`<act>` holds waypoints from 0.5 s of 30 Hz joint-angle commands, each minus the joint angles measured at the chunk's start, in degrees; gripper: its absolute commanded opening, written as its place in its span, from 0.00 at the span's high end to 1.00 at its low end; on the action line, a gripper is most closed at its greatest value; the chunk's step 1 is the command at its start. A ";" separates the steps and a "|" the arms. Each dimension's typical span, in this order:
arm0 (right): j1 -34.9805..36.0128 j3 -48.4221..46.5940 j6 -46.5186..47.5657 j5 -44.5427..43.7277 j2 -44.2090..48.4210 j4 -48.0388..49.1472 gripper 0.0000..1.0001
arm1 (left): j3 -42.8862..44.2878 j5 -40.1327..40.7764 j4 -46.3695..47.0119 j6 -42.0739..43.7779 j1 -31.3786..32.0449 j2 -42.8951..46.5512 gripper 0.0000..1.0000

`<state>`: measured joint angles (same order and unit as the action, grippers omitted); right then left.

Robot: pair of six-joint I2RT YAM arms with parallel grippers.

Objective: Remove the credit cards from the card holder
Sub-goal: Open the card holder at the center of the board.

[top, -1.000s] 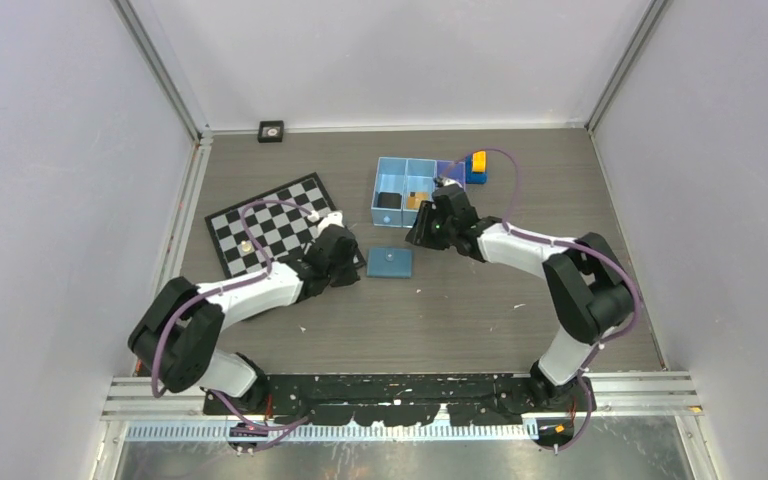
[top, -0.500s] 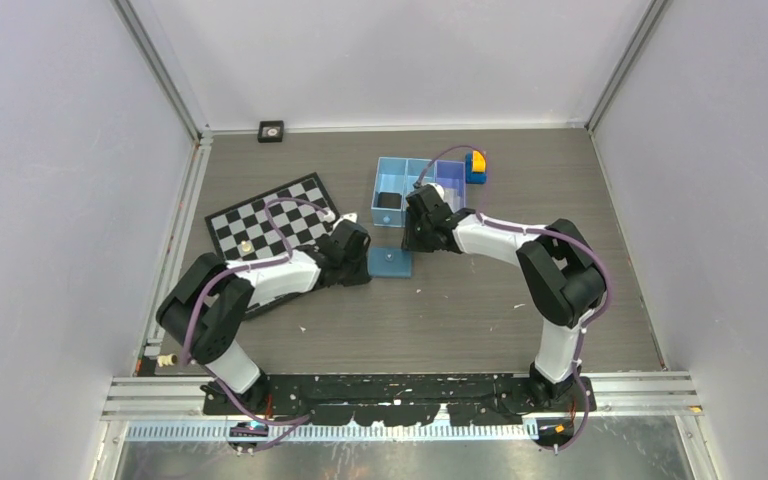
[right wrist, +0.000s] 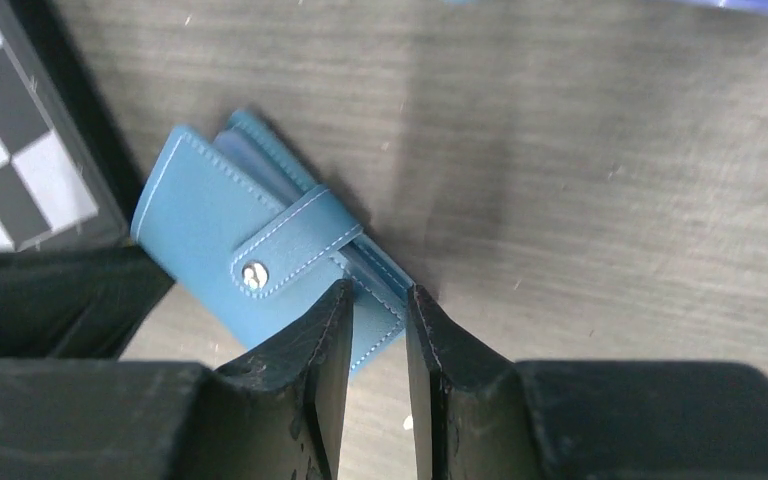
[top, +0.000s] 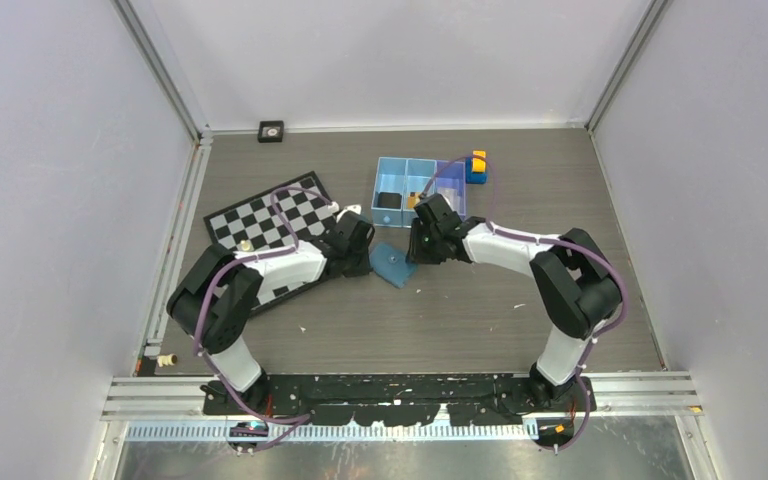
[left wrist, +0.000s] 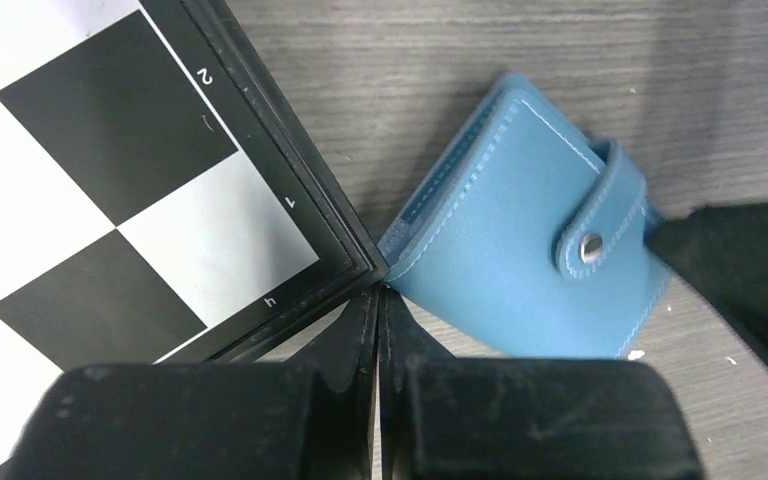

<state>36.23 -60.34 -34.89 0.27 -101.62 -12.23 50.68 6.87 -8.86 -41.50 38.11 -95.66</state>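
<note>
Jaws of the left gripper [left wrist: 378, 300] are pressed fully together and hold nothing. Their joined tip sits where the corner of the chessboard [left wrist: 110, 180], to their left, meets a corner of the card holder [left wrist: 525, 250], which lies on the table just ahead and to their right. Farther right, the right gripper [right wrist: 377, 300] keeps only a narrow gap between its jaws. The holder's near corner lies in that gap, but whether they pinch it cannot be told. The holder is folded, its strap [right wrist: 305, 240] fastened by the snap button [right wrist: 253, 277], so no credit cards show. The step in hand looks like freeing the flap. Done well, the left tip would pin the holder's body while the right jaws catch only the strap's end and peel it up, without dragging the wallet.
</note>
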 commanded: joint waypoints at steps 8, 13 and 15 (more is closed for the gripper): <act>3.94 0.02 2.22 -3.67 8.43 -0.17 0.33 | 2.45 4.24 -1.51 3.87 -0.53 2.36 1.00; 3.92 -2.24 3.11 -4.72 4.16 -0.18 0.22 | 1.82 -0.27 -0.49 3.80 -0.53 2.90 0.99; 3.94 -3.41 3.65 -4.58 2.16 -0.20 0.22 | 1.88 -1.57 -0.27 3.68 -0.58 2.63 0.96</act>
<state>40.27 -60.23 -32.93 -2.44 -96.25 -13.58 52.36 8.25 -10.50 -38.46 37.65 -94.96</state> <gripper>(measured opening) 0.777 0.023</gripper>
